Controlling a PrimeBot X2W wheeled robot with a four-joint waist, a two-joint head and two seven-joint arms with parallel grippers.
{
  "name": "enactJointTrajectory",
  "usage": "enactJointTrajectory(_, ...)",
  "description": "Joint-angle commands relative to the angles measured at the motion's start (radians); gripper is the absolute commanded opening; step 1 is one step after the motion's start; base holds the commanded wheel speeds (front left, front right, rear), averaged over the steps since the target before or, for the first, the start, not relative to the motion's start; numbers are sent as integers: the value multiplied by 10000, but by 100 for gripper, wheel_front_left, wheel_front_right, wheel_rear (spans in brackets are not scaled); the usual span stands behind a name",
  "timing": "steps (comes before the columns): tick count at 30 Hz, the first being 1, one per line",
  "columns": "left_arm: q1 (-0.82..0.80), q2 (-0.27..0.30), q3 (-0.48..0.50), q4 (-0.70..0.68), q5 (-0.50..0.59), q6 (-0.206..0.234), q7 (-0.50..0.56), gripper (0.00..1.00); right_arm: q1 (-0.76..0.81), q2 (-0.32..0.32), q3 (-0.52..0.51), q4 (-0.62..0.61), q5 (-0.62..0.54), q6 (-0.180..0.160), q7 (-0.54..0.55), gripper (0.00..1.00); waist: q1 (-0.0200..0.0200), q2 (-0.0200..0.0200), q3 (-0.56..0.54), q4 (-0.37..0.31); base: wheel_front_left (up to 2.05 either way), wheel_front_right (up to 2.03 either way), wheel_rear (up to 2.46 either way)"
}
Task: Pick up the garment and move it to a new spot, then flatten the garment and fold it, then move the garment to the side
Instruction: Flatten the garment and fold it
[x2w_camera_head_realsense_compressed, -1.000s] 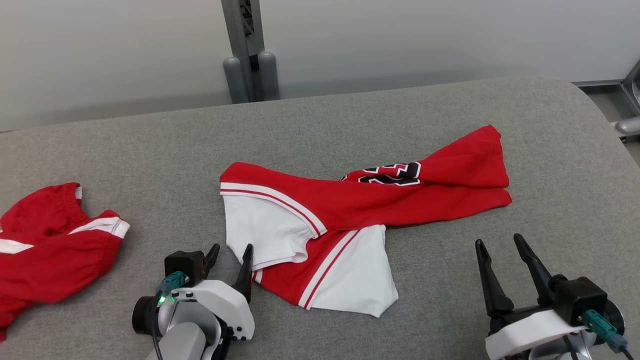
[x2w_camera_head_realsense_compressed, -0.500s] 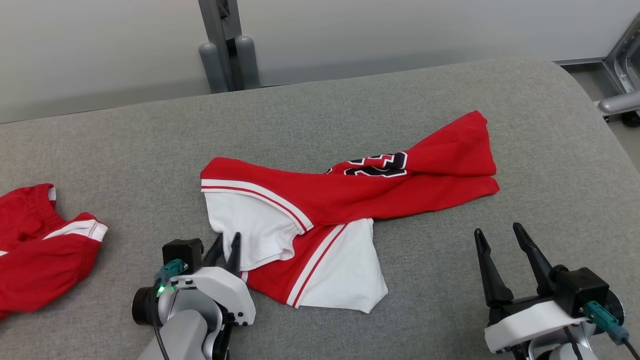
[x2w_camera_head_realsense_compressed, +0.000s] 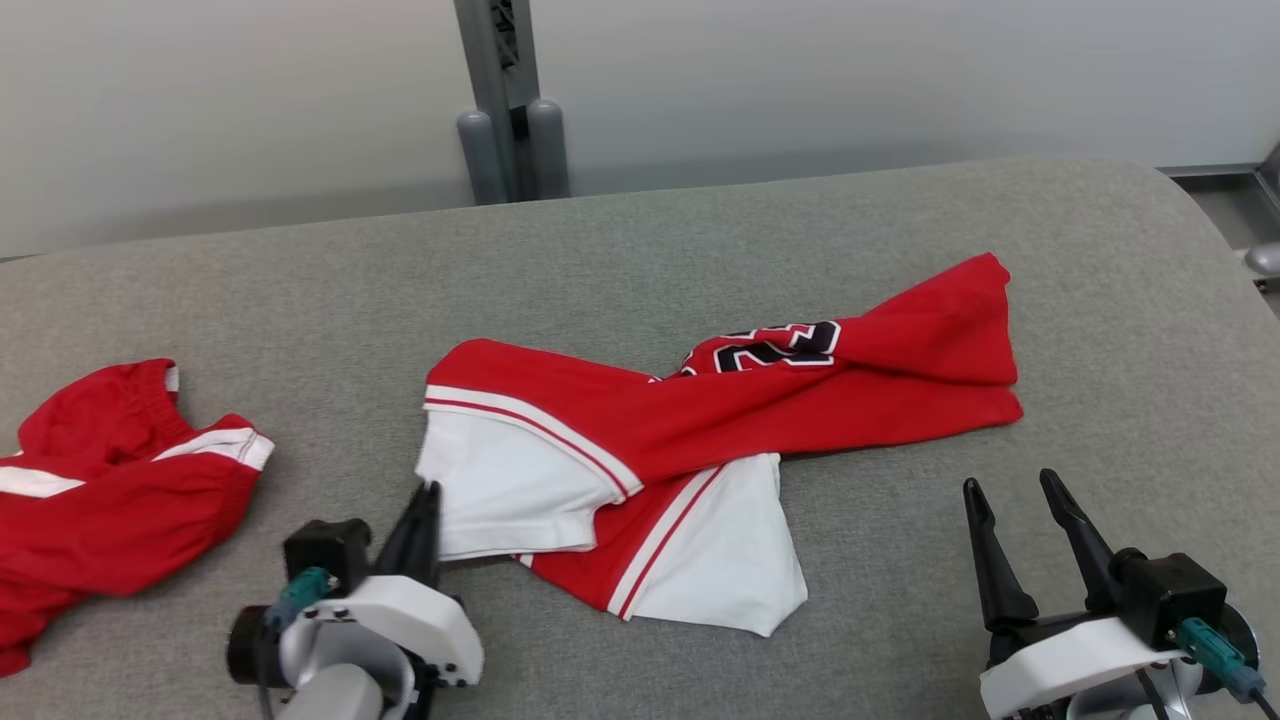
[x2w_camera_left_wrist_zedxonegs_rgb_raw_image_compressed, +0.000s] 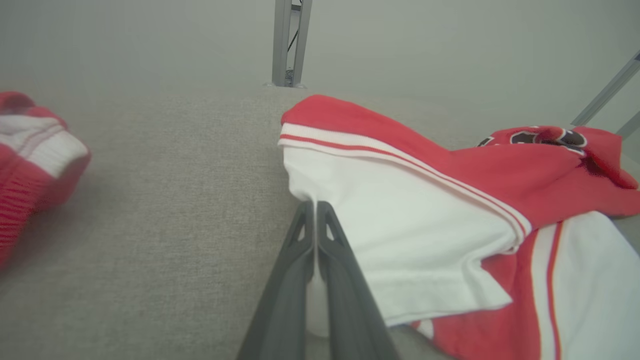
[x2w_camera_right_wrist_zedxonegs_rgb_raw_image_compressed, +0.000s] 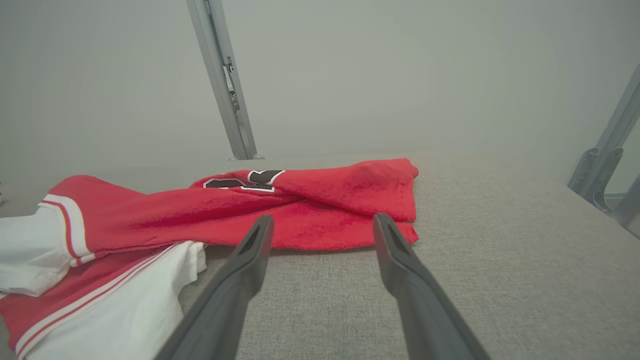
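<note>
The left claw (x2w_camera_head_realsense_compressed: 425, 497) had been open a second before, with its two fingers on either side of the white edge (x2w_camera_head_realsense_compressed: 450, 500) of the jersey (x2w_camera_head_realsense_compressed: 720, 420). Then it snapped shut. In the left wrist view its fingers were pressed tight together with a bit of white cloth pinched between them, so it was gripping the jersey by that edge.

The jersey lay crumpled in the middle of the grey worktop (x2w_camera_head_realsense_compressed: 800, 230). Its red part was twisted across the white parts, and its black number (x2w_camera_head_realsense_compressed: 775, 345) was half hidden in a fold. It had not been lifted yet.

The right claw (x2w_camera_head_realsense_compressed: 1008, 480) had stayed wide open and held nothing. It sat near the red end of the jersey but was not touching it.

Another red garment (x2w_camera_head_realsense_compressed: 110, 500) lay far off on the left.

I think the left claw was just pulling the white edge outward. With the edge pulled out, the jersey looked ready to be let go.
</note>
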Motion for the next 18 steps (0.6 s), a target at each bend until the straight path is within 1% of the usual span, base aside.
enactJointTrajectory(1, 8, 230, 115, -180, 90, 122, -10, 0, 75, -53, -36, 32, 23, -5, -46, 100, 0, 0, -74, 120, 0, 0, 0)
enactJointTrajectory(6, 84, 707, 145, -720, 291, 524, 191, 0, 29, -53, 28, 153, 22, -5, -46, 100, 0, 0, -134, 300, 0, 0, 0)
enactJointTrajectory(7, 94, 708, 125, -723, 283, 549, 326, 22, 2, -53, 57, 171, 45, -5, -46, 100, 0, 0, -133, 316, 0, 0, 0)
enactJointTrajectory(8, 127, 671, 83, -664, 200, 547, 548, 78, -20, -55, 94, 186, 85, -7, -46, 100, 0, 0, -133, 329, 0, 0, 0)
enactJointTrajectory(9, 146, 636, 62, -638, 141, 524, 673, 100, -35, -55, 114, 207, 93, -7, -46, 100, 0, 0, -140, 337, 0, 0, 0)
enactJointTrajectory(13, 265, 734, 92, -713, 297, 901, 618, 100, -50, -55, 184, 241, 139, -5, -46, 100, 0, 0, -157, 336, 0, 0, 0)
enactJointTrajectory(16, 600, 887, 286, -929, 363, 1219, 381, 100, 24, -55, 82, 249, 102, -5, -46, 100, 0, 0, -170, 364, 0, 0, 0)
enactJointTrajectory(18, 876, 898, 455, -1100, 246, 1351, 267, 100, 61, -52, 26, 249, 104, -5, -46, 100, 0, 0, -177, 411, 0, 0, 0)
